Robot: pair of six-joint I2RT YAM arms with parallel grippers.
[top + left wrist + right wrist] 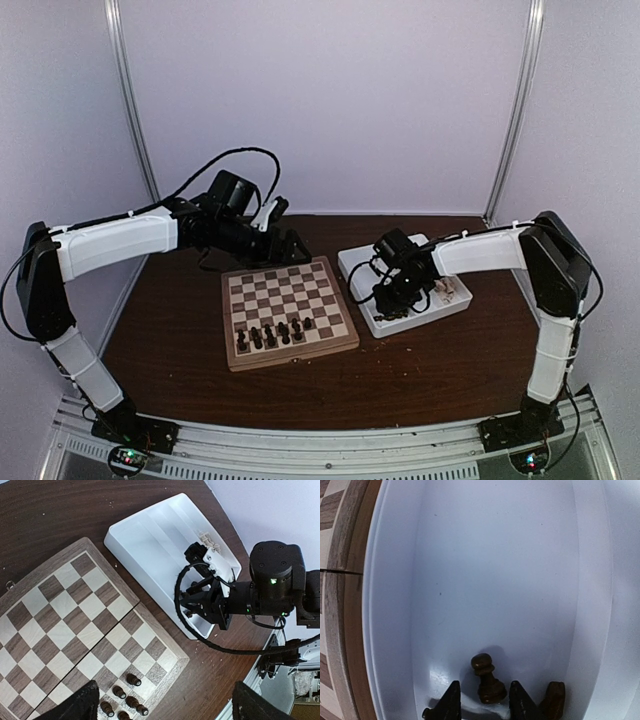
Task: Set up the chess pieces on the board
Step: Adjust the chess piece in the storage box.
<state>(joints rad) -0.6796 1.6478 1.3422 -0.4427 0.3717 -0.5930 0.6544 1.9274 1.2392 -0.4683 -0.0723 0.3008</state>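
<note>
**Desk:** Just left of the tray (352, 268), chess pieces (272, 335) stand on the board's (285, 290) near rows. What's the risk?

**Field:** Inside the tray, the right gripper (485, 695) straddles a dark pawn (484, 667) with its jaws parted, gripping nothing. A neighbouring piece (553, 697) crowds one finger (522, 705), so closing could shift either. Farther left of the tray, the left gripper (166, 700) hangs spread and empty.

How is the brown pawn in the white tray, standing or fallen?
Fallen: the pawn lies on its side, showing its length from round head to base.
</note>
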